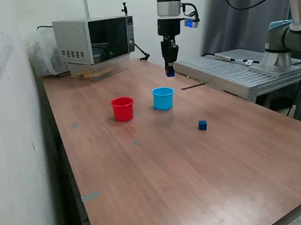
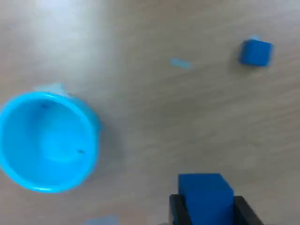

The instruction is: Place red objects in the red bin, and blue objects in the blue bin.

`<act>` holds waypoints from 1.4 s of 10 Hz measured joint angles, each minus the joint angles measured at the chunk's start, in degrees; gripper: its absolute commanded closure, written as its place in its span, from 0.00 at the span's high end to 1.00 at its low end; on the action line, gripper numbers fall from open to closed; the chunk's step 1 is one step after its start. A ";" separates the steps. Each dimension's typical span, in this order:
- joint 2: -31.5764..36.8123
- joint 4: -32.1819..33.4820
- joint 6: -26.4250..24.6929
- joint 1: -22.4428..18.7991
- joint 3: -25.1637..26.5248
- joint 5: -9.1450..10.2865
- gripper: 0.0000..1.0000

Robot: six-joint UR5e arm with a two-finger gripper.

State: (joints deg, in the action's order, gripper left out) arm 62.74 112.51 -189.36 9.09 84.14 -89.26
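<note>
My gripper (image 1: 169, 72) hangs above the table, just in front of the light blue cup (image 1: 162, 98), and is shut on a dark blue cube (image 2: 205, 196). That cube shows as a blue tip (image 1: 170, 73) between the fingers in the exterior view. The blue cup (image 2: 47, 143) looks empty in the wrist view. A second dark blue cube (image 1: 202, 124) lies on the table at the cup's exterior-view right; it also shows in the wrist view (image 2: 256, 52). The red cup (image 1: 122, 108) stands at the blue cup's exterior-view left. No red cubes are in view.
A microwave (image 1: 93, 38) stands at the table's back on the exterior view's left. A grey metal platform (image 1: 243, 76) with a second arm's base (image 1: 278, 59) stands behind the table on the exterior view's right. A wall runs along the left.
</note>
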 measured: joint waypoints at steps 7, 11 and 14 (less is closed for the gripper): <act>-0.65 5.50 5.52 9.90 7.86 -2.23 0.00; -2.36 7.53 6.94 10.47 7.87 -2.23 1.00; -2.47 7.41 7.63 9.85 7.97 -2.32 1.00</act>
State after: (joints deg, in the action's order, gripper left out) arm 60.27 119.92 -181.73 18.94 92.12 -91.59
